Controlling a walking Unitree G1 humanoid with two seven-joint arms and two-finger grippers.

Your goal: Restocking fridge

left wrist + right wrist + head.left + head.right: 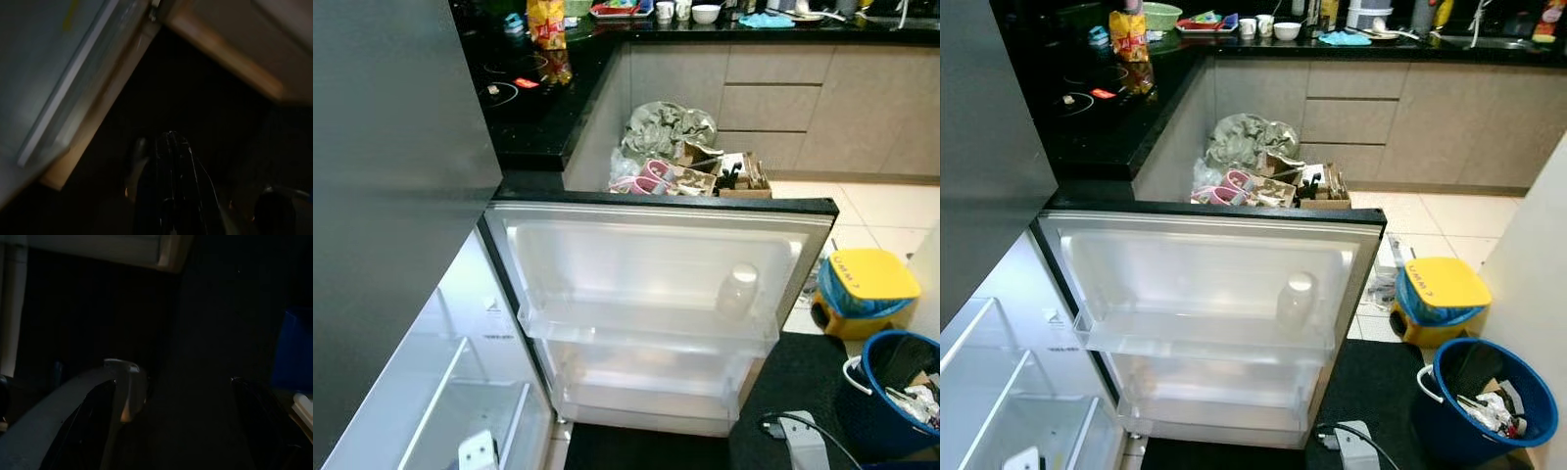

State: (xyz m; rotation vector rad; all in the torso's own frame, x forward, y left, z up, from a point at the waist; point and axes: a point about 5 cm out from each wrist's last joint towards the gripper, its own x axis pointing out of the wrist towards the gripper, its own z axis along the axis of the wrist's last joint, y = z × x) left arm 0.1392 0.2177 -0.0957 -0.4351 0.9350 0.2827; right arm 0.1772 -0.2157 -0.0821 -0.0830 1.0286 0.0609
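The small fridge's door (656, 211) stands wide open in front of me, inner side facing me. Its white door shelves (646, 328) hold one clear plastic jar (738, 290) with a pale lid, upright on the upper shelf toward the right. The fridge's interior (460, 392) with white shelves lies at the lower left. Hanging low in the dark over the black mat, my left gripper (171, 139) has its fingers pressed together and holds nothing. My right gripper (181, 382) also hangs low, fingers (100, 396) spread apart and empty.
A black floor mat (803, 377) lies under the door. A blue bin (1489, 401) with rubbish and a yellow-lidded bin (1435, 289) stand at the right. A pile of bags and boxes (680, 157) sits behind the door. A black counter (538, 108) holds a snack packet (546, 24).
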